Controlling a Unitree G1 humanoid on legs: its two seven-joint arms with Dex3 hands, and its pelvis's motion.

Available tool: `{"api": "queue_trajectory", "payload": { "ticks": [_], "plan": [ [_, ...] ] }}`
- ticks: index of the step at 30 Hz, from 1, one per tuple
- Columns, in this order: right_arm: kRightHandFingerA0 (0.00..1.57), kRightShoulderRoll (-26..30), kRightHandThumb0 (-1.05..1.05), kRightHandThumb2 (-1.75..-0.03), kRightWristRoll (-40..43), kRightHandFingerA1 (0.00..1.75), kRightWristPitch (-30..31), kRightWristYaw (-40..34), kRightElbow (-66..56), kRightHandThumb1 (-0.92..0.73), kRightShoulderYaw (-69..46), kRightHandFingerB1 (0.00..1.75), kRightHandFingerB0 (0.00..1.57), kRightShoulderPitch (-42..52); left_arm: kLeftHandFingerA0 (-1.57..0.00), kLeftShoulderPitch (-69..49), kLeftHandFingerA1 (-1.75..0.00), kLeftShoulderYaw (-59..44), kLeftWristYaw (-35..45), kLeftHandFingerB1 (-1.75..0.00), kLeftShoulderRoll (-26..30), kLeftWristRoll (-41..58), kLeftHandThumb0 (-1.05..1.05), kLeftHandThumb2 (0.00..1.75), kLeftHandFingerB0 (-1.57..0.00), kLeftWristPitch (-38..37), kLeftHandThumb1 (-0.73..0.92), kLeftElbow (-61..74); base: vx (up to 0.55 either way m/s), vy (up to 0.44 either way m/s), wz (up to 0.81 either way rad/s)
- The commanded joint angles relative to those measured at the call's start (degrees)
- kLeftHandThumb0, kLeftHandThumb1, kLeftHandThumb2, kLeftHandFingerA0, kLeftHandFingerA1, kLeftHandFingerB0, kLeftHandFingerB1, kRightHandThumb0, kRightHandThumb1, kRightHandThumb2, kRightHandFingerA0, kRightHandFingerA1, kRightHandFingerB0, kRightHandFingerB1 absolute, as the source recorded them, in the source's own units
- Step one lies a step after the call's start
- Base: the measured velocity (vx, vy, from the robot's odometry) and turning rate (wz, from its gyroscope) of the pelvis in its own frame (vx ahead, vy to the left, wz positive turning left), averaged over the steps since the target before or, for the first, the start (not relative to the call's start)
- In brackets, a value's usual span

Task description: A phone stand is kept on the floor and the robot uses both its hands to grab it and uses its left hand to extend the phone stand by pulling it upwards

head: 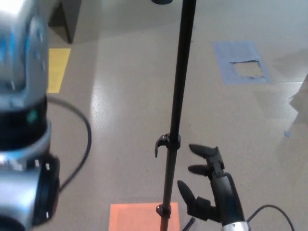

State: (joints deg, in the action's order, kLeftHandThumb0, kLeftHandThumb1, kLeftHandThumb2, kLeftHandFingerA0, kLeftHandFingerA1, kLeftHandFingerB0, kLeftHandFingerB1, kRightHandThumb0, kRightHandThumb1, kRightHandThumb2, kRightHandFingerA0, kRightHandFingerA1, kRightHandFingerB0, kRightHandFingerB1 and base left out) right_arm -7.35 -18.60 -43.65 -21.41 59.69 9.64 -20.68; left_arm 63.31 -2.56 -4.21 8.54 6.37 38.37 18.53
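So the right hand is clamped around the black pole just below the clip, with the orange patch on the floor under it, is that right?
Not quite. In the head view the right hand is open, fingers spread, beside the black pole and not touching it, just below the clip. The orange patch does lie on the floor under it.

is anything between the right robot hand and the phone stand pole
Nothing visible. The right robot hand is open just beside the phone stand, below its clamp lever, with only bare floor showing in the gap.
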Motion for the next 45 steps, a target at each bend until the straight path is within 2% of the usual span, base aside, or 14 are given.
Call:
{"api": "queue_trajectory", "payload": {
  "ticks": [1,2,4,9,10,23,26,31,32,33,34,38,42,45],
  "plan": [
    [0.32,7.9,-1.05,-0.66,7.6,0.73,3.4,14.4,-14.2,-0.8,-1.9,0.63,0.2,4.3,-0.26,-40.4,-0.36,5.0,-4.6,-0.29,-2.9,-7.3,-0.84,0.66,-0.27,-16.1,0.83,17.2,0.0,0.0,0.0],
    [0.29,9.6,-0.98,-1.1,7.0,0.74,3.1,14.8,-16.7,-0.62,-1.7,0.54,0.0,5.7,-0.23,-48.2,-0.35,5.7,-5.0,-0.3,-3.8,-7.4,-0.84,0.65,-0.25,-20.1,0.81,17.6,0.0,0.0,0.0],
    [0.05,12.0,-1.05,-1.04,7.3,0.56,3.6,15.7,-21.5,-0.64,-1.9,0.55,0.05,8.7,-0.24,-61.4,-0.34,6.2,-5.4,-0.28,-4.8,-7.6,-0.84,0.65,-0.23,-26.4,0.79,16.6,0.0,0.0,0.0],
    [0.02,15.7,-1.05,-1.11,8.2,0.51,1.9,18.2,-25.6,-0.7,-1.6,0.49,0.02,14.8,-0.24,-81.5,-0.33,2.3,-0.5,-0.29,-6.1,-5.2,-0.87,0.65,-0.26,-39.1,0.8,10.5,0.0,0.0,0.0],
    [0.0,17.2,-1.05,-0.81,7.4,0.61,2.1,18.7,-26.4,-0.92,-1.4,0.49,0.0,16.6,-0.26,-85.6,-0.31,1.2,1.1,-0.29,-6.4,-4.3,-0.89,0.66,-0.28,-40.4,0.83,9.5,0.0,0.0,0.0],
    [0.0,27.3,-1.05,-0.93,-1.3,0.59,-4.6,12.0,-20.6,-0.92,-2.2,0.23,0.0,31.3,-0.22,-109.6,-0.32,-8.5,15.3,-0.29,-12.1,5.1,-0.82,0.65,-0.24,-63.4,0.82,-7.5,0.0,0.0,0.0],
    [0.0,29.2,-1.05,-0.92,-0.6,0.38,-4.9,11.8,-18.9,-0.92,-3.1,0.23,0.0,33.9,-0.29,-114.7,-0.32,-8.7,11.9,-0.3,-15.1,3.9,-0.78,0.65,-0.27,-66.8,0.82,-9.1,0.0,0.0,0.0],
    [0.0,30.7,-1.05,-0.9,-0.6,0.32,-4.4,11.9,-16.3,-0.92,-2.6,0.27,0.0,34.8,-0.23,-114.2,-0.29,-13.5,14.2,-0.29,-15.1,6.9,-0.83,0.69,-0.26,-64.3,0.92,-10.6,0.0,0.0,0.0],
    [0.0,32.3,-1.05,-0.87,-2.5,0.34,-3.2,11.5,-17.7,-0.92,-2.3,0.32,0.0,35.5,-0.25,-111.6,-0.37,-15.7,14.5,-0.35,-15.1,8.8,-0.94,0.88,-0.23,-61.8,0.77,-10.5,0.0,0.0,0.0],
    [0.0,32.5,-1.05,-0.83,-2.4,0.37,-2.8,11.8,-18.4,-0.92,-2.3,0.34,0.0,35.8,-0.21,-111.0,-0.45,-16.1,14.4,-0.43,-15.1,9.1,-0.84,1.12,-0.22,-61.3,0.73,-10.2,0.0,0.0,0.0],
    [0.0,32.4,-1.05,-0.8,-2.2,0.36,-2.6,12.0,-18.7,-0.91,-2.2,0.32,0.0,35.8,-0.28,-111.0,-0.3,-16.0,14.4,-0.3,-15.1,9.1,-0.88,0.7,-0.29,-61.4,0.92,-10.1,0.0,0.0,0.0],
    [0.0,31.6,-1.05,-0.81,-3.0,0.35,-2.0,11.2,-17.1,-0.91,-1.0,0.28,0.0,34.6,-0.27,-111.4,-0.3,-15.5,14.6,-0.3,-15.3,8.7,-0.85,0.69,-0.3,-63.1,0.92,-12.4,0.0,0.0,0.0],
    [0.0,30.8,-1.05,-0.88,-3.0,0.49,-3.3,10.6,-14.0,-0.92,-0.1,0.45,0.0,31.9,-0.28,-109.2,-0.32,-14.9,16.1,-0.33,-16.0,9.9,-0.89,0.75,-0.33,-64.2,0.92,-15.7,0.0,0.0,0.0],
    [0.0,30.6,-1.05,-0.82,-2.8,0.45,-1.4,11.1,-14.3,-0.92,0.0,0.41,0.0,30.2,-0.25,-107.8,-0.32,-15.8,16.1,-0.34,-15.9,11.1,-0.92,0.81,-0.32,-61.8,0.92,-13.7,0.0,0.0,0.0]
  ]
}}
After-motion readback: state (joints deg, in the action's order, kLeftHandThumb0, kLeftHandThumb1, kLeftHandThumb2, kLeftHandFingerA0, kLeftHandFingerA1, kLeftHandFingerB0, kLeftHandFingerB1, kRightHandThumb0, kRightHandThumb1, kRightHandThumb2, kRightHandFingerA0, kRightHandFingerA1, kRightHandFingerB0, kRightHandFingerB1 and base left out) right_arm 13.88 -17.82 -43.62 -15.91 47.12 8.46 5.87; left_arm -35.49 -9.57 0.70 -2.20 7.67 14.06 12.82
